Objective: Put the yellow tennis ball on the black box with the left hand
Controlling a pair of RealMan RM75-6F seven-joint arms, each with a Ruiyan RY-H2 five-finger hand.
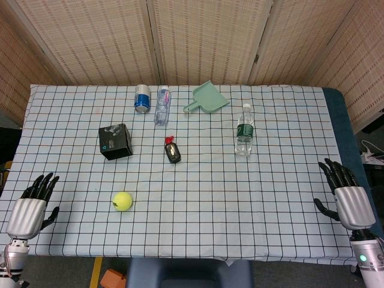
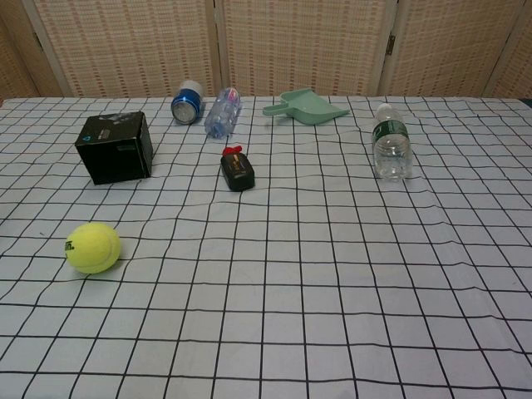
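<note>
The yellow tennis ball [image 1: 122,201] [image 2: 93,247] lies on the checked cloth near the front left of the table. The black box [image 1: 115,141] [image 2: 115,146] stands behind it, further back on the left. My left hand [image 1: 31,204] hovers at the table's front left corner, well to the left of the ball, fingers spread and holding nothing. My right hand [image 1: 347,196] hovers at the front right edge, also spread and empty. Neither hand shows in the chest view.
A blue can [image 1: 142,98] and a clear bottle [image 1: 162,105] lie at the back. A green dustpan [image 1: 207,98] is beside them. A water bottle [image 1: 244,130] lies on the right. A small black device with a red tip [image 1: 173,149] lies mid-table.
</note>
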